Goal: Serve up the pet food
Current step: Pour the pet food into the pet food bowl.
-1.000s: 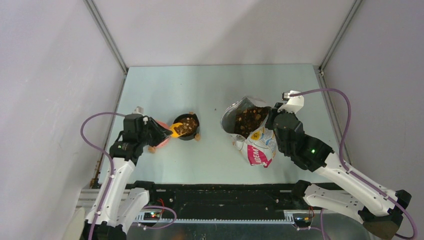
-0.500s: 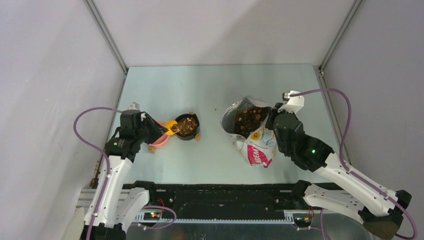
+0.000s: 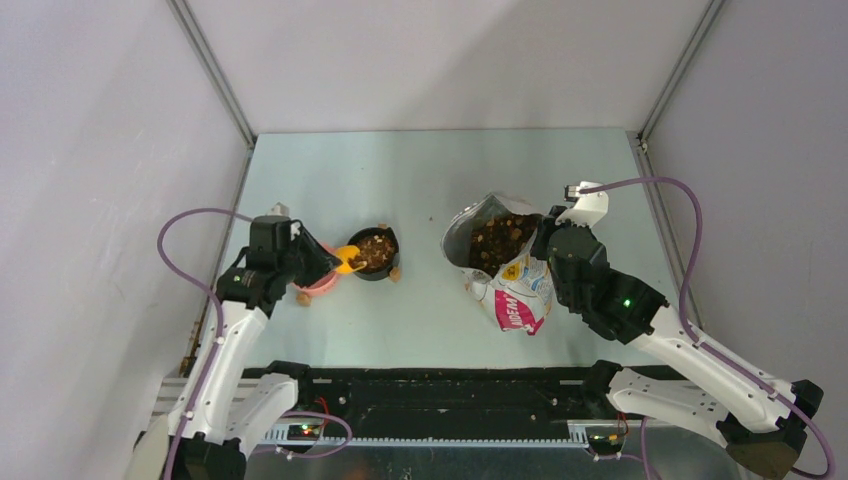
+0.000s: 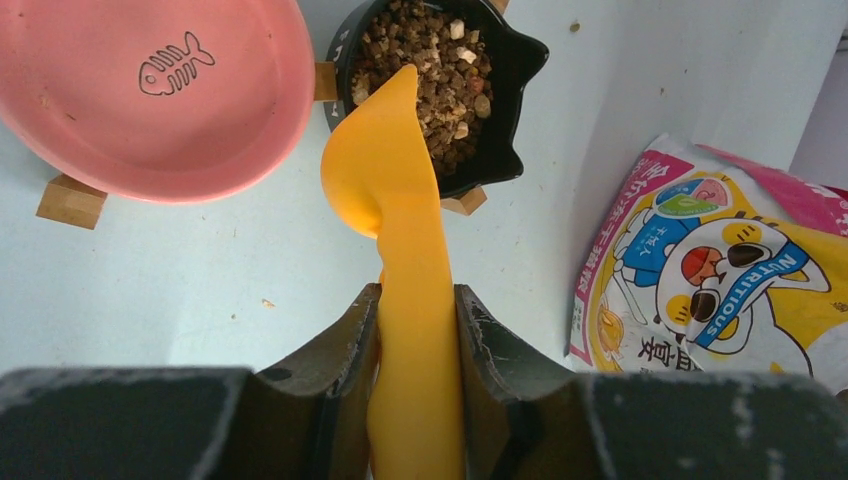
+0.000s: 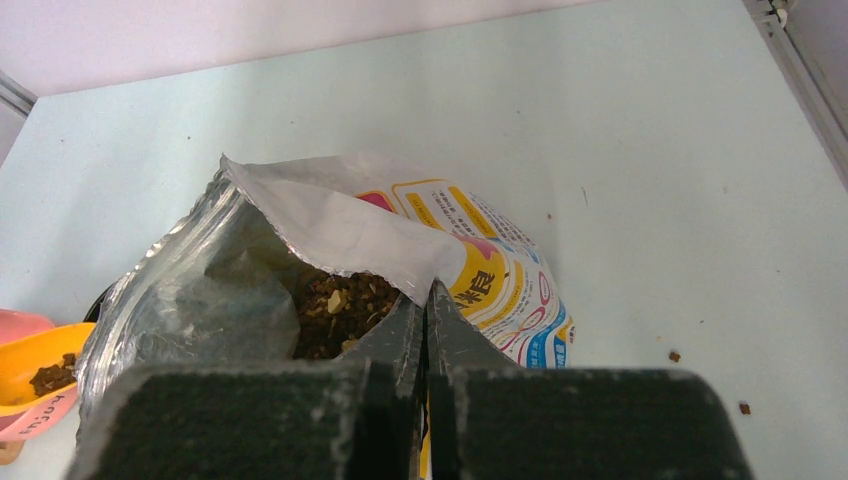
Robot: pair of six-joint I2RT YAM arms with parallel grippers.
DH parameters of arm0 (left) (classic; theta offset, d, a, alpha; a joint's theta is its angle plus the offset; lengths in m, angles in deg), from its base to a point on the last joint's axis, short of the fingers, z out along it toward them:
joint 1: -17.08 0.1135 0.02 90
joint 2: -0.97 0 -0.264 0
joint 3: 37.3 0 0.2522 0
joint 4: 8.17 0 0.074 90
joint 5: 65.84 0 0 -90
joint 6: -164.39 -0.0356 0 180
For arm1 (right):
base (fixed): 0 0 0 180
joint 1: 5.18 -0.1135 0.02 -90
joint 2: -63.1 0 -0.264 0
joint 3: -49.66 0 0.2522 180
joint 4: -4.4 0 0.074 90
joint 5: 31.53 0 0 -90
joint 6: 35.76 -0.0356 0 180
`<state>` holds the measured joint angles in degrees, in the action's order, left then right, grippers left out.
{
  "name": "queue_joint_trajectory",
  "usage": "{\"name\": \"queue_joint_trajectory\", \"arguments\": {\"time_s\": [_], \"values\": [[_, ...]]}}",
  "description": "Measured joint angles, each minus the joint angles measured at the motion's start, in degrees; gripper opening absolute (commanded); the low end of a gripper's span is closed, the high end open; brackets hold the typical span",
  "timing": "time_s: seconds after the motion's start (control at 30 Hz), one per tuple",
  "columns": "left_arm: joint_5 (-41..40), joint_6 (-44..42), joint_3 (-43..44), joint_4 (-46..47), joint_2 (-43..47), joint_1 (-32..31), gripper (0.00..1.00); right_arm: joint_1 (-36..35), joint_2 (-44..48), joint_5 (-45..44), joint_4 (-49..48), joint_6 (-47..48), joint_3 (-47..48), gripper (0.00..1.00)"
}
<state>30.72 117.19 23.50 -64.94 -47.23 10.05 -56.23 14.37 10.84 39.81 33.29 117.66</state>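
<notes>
Tabletop [image 3: 440, 170]: left hand [image 4: 415, 297] grips scoop [image 4: 385, 170] at bowl [image 4: 515, 60] rim; right hand [image 5: 425, 300] pinches bag [image 5: 340, 225] edge.

Pale green table [image 3: 440, 170], white walls [image 3: 450, 60]

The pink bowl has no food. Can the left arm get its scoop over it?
Probably yes: the pink bowl sits right beside the black bowl where the scoop is, nothing between them, left gripper shut on the scoop.

Bright, even light from above — faint soft shadows on the table [image 3: 450, 170], wrist-view foregrounds slightly soft
</notes>
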Motion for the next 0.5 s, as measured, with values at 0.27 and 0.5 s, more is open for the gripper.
{"name": "queue_joint_trajectory", "arguments": {"time_s": [0.27,0.5], "values": [[-6.56,-0.83,7.63,-2.86,-3.45,-5.6,0.0,-0.11,0.07,-0.02,0.07,0.02,-0.02,0.0],[-9.33,-2.01,9.86,-5.42,-5.11,-6.01,0.0,-0.11,0.28,-0.02,0.39,0.02,-0.02,0.0]]}}
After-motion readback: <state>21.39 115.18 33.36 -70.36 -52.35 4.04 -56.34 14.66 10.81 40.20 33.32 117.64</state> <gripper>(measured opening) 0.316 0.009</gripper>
